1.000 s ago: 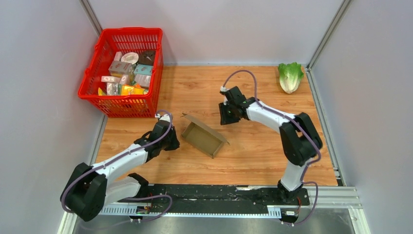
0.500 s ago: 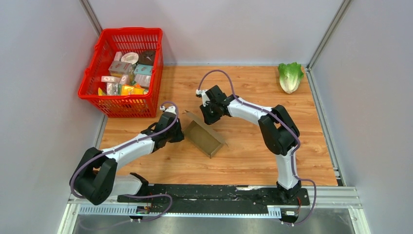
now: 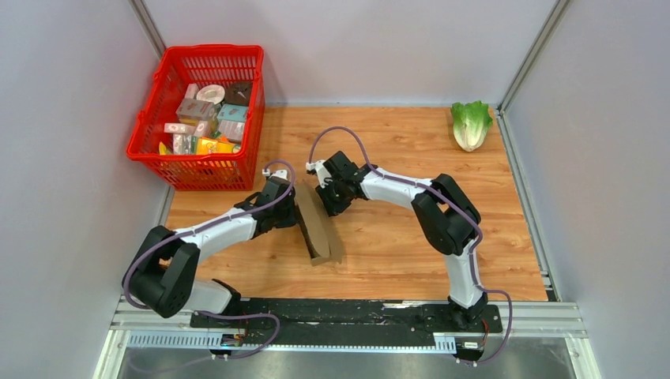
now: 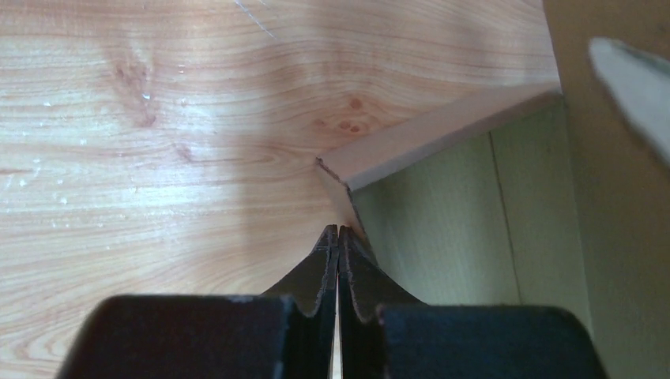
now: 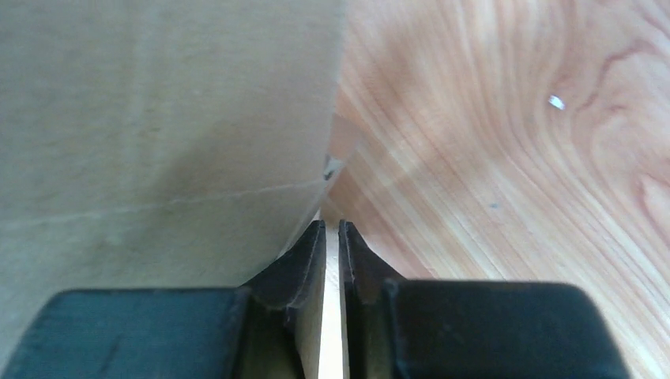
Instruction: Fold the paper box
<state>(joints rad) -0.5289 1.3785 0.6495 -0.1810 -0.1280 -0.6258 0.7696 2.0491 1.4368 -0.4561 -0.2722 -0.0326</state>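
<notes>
The paper box (image 3: 317, 230) is plain brown cardboard, lying on its base with its lid partly folded over, near the middle of the wooden table, pressed between both grippers. My left gripper (image 3: 293, 208) is shut and touches the box's left side. In the left wrist view its closed fingertips (image 4: 338, 230) sit at a corner where a flap meets the panel (image 4: 474, 205). My right gripper (image 3: 326, 207) is against the box's far right side. In the right wrist view its jaws (image 5: 332, 224) are closed down to a thin slit with a pale cardboard edge in it, beside the broad panel (image 5: 158, 118).
A red basket (image 3: 207, 50) full of small printed packages stands at the back left. A lettuce head (image 3: 471, 124) lies at the back right corner. Grey walls enclose the table on three sides.
The right arm swung left to the box and its jaws closed. The left arm moved slightly toward the back. The box, lying open before, has had its lid pushed partly over between them.
</notes>
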